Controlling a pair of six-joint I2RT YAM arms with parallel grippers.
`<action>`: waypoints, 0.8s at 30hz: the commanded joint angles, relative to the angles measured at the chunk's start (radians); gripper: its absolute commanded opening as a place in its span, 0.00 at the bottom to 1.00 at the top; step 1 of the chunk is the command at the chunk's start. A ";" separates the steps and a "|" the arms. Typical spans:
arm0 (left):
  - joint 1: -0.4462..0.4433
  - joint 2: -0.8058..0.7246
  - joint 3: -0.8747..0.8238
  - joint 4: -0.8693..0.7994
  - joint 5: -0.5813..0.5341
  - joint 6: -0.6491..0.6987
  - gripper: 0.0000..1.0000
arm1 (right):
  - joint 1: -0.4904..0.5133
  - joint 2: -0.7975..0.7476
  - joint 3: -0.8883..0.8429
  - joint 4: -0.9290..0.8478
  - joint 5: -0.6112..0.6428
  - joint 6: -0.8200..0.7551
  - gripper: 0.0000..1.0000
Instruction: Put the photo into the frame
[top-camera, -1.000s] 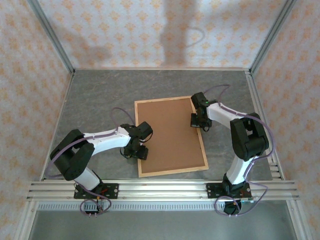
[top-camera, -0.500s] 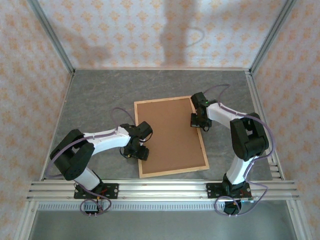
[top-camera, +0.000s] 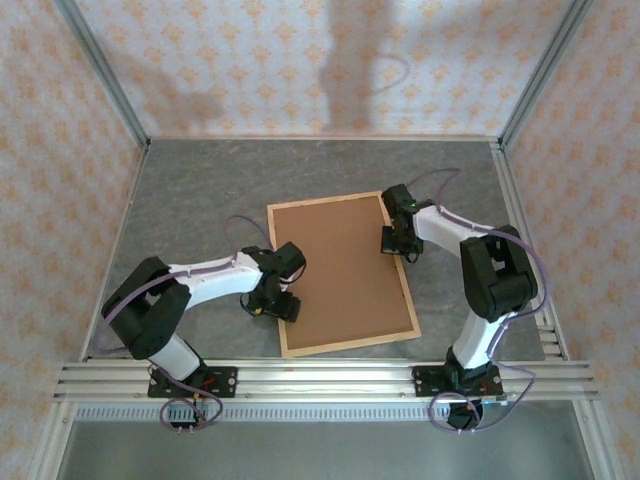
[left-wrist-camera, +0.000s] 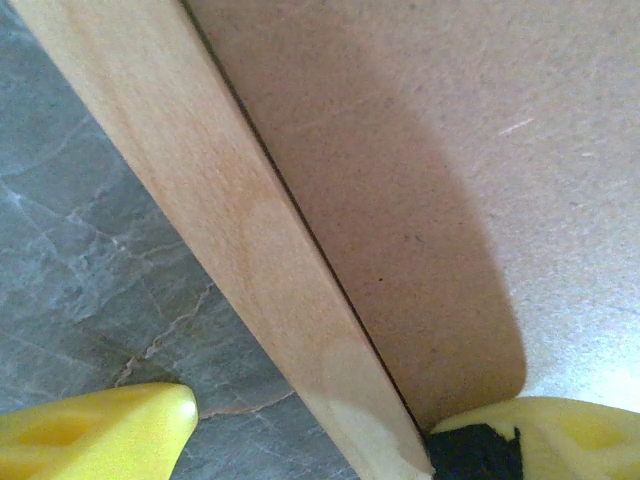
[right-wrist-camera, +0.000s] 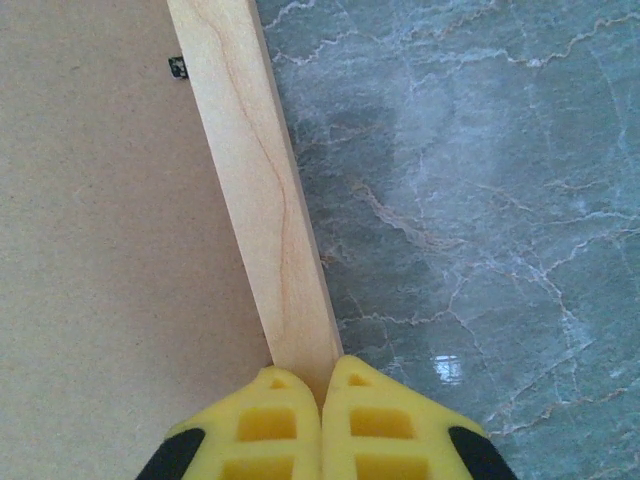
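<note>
The light wooden rectangular picture frame lies flat in the middle of the grey marbled worktop, with a plain brown backing board in it. The left end effector has its fingers apart, straddling the frame's left strip. The right end effector is pressed together, tips on the right strip.

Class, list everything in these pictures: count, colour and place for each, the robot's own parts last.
marbled table top: one, grey, under everything
thin light wooden picture frame: one, pale wood, flat at the middle of the table top
plain brown backing board: one, brown, inside the frame
patterned walls: three, cream and orange, around the table top
left gripper: one, yellow fingers, open astride the frame's left strip
right gripper: one, yellow fingers, shut at the frame's right strip
</note>
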 joint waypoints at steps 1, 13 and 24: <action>-0.012 0.127 -0.042 0.269 0.020 0.020 0.76 | 0.049 0.055 -0.035 -0.036 -0.103 0.034 0.00; -0.007 0.126 -0.036 0.311 0.023 0.009 0.78 | 0.049 0.050 -0.036 -0.039 -0.099 0.034 0.00; 0.027 0.055 -0.030 0.295 -0.008 0.011 0.80 | 0.048 0.051 -0.035 -0.034 -0.098 0.036 0.00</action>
